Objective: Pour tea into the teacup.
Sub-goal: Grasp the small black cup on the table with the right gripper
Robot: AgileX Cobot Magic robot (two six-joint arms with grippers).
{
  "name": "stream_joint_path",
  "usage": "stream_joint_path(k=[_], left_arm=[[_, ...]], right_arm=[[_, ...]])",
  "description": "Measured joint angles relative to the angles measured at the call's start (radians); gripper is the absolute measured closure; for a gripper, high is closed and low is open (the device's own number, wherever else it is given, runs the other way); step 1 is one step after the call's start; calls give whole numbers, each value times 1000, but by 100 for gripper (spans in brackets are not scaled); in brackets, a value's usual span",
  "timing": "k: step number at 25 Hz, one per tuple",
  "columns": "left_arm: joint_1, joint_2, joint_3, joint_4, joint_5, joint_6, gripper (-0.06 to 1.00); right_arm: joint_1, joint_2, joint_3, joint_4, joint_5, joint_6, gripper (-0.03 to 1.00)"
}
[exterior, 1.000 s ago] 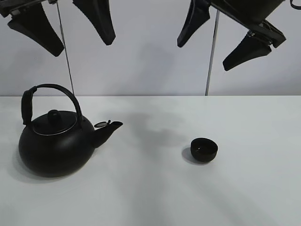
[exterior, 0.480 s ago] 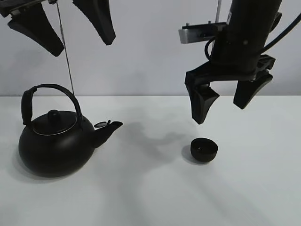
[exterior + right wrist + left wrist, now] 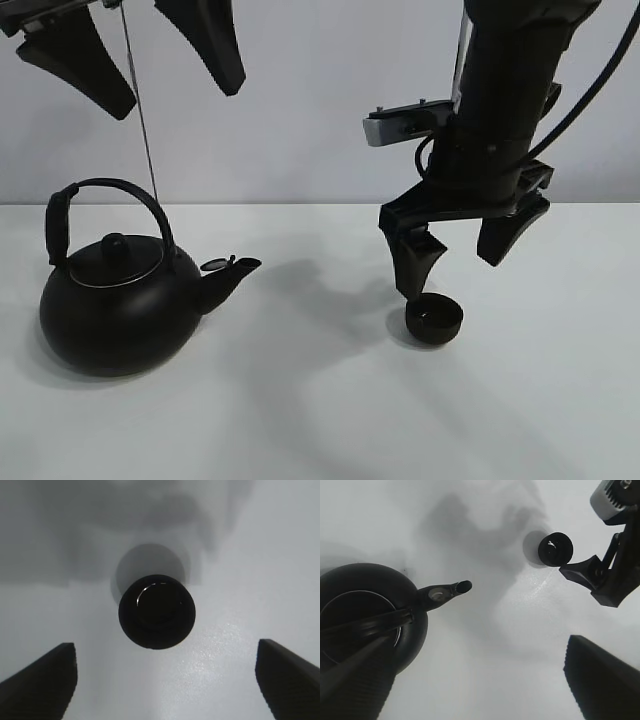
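heads up, a fair bit is cut off here. in the high view the left gripper is chopped by the top edge at the upper left, so you only get its two fingers, spread wide with nothing between them. the right arm's upper part runs out of frame too. in the left wrist view the kettle is partly cut by the edge and sits behind one blurry finger.

the teacup stands upright on the white table, right of centre in the high view and well apart from the kettle at the left. the right gripper hangs right over it, jaws wide, holding nothing. from up high, one finger tip looks just beside the cup's rim, and you can't tell if it touches. the right wrist view settles it: the cup lies between the two fingers, clear of both. its inside is glossy black, and you can't tell if anything's in it.

count: one kettle with its lid on, one teacup, two grippers, two fingers each.
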Motion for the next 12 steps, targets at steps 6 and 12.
stream_joint_path(k=[6,12], left_arm=[[0,0,0,0,-7,0,29],[0,0,0,0,-7,0,29]], right_arm=[[0,62,0,5,-32,-4,31],[0,96,0,14,-62,-4,31]])
